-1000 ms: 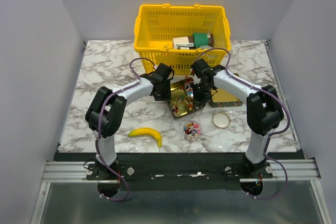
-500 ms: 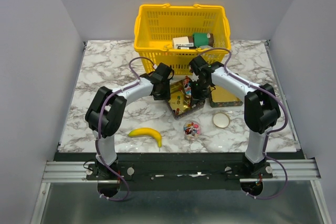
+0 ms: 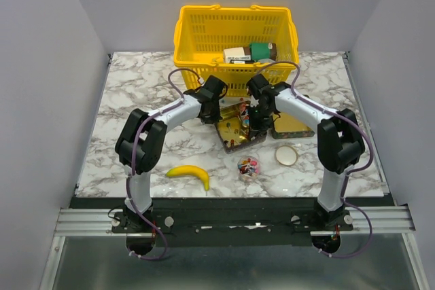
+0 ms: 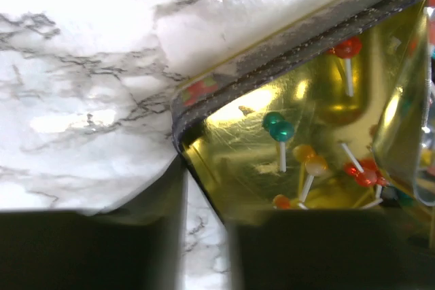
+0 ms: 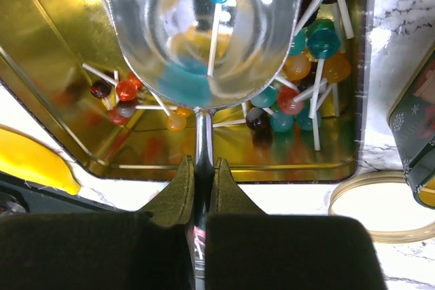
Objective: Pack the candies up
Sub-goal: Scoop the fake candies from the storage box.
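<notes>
Small shift in the last second: the left arm has tucked up toward the basket (image 3: 234, 39), and the right wrist has stayed almost still over the tin (image 4: 272, 66), which looks nudged round a bit. The right fingers (image 5: 178, 191) are pinching the thin handle of a shiny scoop (image 5: 170, 39). Its bowl hangs over the open tin with several lollies in it, a blue one among them. The rest of the candies (image 5: 309, 59) are heaped on the tin floor, mostly to one side. A few more sit in the little jar (image 3: 249, 166) nearer the bases. The left fingers (image 4: 88, 249) are down at the tin's corner on the surface (image 3: 136, 93). Can't tell if they're clamping the wall or just next to it. My guess is scooping's underway, several sweets loaded, loads left.
</notes>
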`<state>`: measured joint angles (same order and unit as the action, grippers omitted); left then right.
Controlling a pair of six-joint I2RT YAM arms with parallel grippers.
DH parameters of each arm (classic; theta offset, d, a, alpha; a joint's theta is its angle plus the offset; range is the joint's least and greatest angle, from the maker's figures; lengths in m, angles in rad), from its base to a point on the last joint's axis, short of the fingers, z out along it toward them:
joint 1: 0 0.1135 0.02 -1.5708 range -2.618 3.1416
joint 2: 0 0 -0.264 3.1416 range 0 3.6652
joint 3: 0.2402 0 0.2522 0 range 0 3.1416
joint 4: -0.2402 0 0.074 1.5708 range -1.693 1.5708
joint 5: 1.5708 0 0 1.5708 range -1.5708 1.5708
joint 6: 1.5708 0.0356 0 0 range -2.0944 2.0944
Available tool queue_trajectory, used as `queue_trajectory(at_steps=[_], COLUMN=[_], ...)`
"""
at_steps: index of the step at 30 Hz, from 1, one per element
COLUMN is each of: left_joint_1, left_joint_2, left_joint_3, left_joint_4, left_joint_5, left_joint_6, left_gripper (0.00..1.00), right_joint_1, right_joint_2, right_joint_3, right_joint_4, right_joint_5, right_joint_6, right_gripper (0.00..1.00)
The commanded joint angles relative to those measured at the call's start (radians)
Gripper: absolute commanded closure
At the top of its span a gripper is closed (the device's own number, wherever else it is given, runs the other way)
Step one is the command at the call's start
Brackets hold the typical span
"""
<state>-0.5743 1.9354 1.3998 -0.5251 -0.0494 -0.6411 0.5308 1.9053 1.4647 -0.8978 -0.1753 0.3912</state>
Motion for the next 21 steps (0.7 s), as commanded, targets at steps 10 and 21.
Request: queue_trajectory(at_steps=[10, 21], left_joint_1=[0.013, 0.013], left_joint_2=[0.037, 0.043], left_joint_3=[0.082, 0.099], left_joint_4=[-0.018, -0.019], left_joint_5=[-0.027, -0.018], left_joint_6=[0.009, 0.015], left_gripper=[1.00, 1.00], right_joint_1=[0.015, 0.031], right_joint_2=[-0.066, -0.143], right_joint_3=[-0.067, -0.078], right_joint_4=[0.048, 0.017], right_joint_5=[0.031, 0.033], right_joint_6=[-0.066, -0.074], right_gripper=[1.00, 1.00])
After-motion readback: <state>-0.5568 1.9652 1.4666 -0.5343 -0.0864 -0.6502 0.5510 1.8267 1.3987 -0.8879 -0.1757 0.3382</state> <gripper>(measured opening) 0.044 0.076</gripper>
